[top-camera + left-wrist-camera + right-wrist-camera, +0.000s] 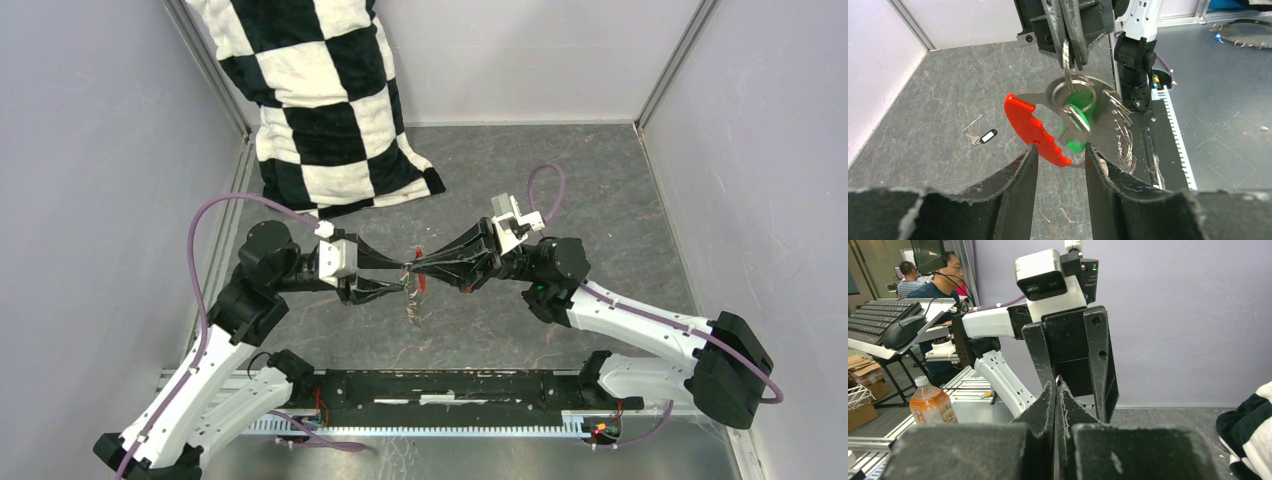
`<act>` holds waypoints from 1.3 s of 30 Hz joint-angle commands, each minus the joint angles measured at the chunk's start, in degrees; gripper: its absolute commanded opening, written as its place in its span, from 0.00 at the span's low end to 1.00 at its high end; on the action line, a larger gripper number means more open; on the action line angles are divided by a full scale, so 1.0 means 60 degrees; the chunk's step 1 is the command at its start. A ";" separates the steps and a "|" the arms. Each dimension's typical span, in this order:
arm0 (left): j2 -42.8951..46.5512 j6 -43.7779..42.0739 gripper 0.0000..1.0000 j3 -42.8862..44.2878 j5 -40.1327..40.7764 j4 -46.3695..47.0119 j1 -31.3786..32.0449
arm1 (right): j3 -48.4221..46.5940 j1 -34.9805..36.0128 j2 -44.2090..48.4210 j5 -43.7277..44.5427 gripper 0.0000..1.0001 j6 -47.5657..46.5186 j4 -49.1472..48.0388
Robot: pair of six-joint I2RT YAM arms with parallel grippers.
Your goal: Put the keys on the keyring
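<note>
grey tabletop (560,180), checkered cloth (320,100), black-tagged key (984,137)

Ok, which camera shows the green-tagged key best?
The left wrist view. There the green-tagged key hangs close up, mid-frame, against the keyring, just below the right tool. The top view shows only a green speck where the two tools meet. The right wrist view does not show it at all.

Keyring (1028,125) base in front of left hand (1062,150)
</note>
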State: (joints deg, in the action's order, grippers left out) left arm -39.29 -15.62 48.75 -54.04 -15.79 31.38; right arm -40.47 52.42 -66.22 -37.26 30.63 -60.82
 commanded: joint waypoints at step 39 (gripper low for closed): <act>0.0918 0.3253 1.00 -0.2183 0.0243 0.1054 0.0027 | -0.0782 -0.0092 0.0555 0.1435 0.00 -0.1821 0.2155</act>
State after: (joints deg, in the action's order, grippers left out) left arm -32.97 -6.94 39.59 -55.29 -12.25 31.51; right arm -41.01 52.34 -64.16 -32.27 21.15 -43.48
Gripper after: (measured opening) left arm 0.996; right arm 0.006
